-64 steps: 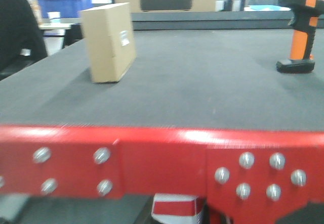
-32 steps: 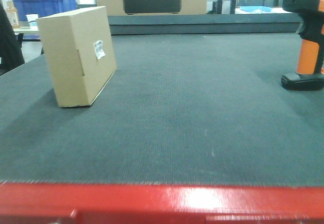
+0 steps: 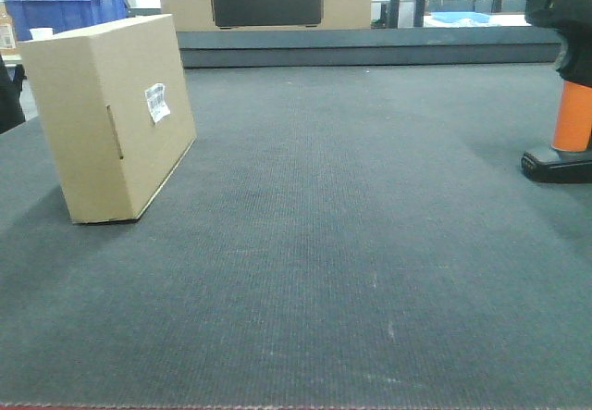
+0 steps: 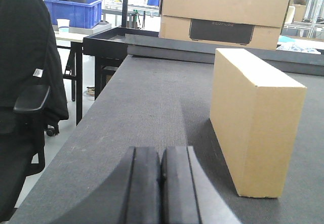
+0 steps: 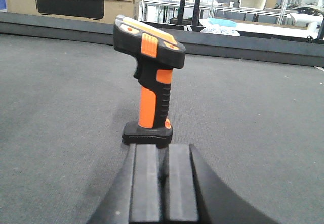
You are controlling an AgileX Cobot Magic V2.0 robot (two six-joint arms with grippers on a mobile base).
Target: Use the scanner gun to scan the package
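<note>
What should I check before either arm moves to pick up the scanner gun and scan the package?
1. Scanner gun upright on its foot, untouched: ok.
2. Right tool open for the grasp: not ok, shut.
3. Left tool open: not ok, shut.
4. Package standing on edge, barcode label showing: ok.
5. Scanner gun powered on: cannot tell.

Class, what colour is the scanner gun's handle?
The scanner gun handle is bright orange; right wrist view.
</note>
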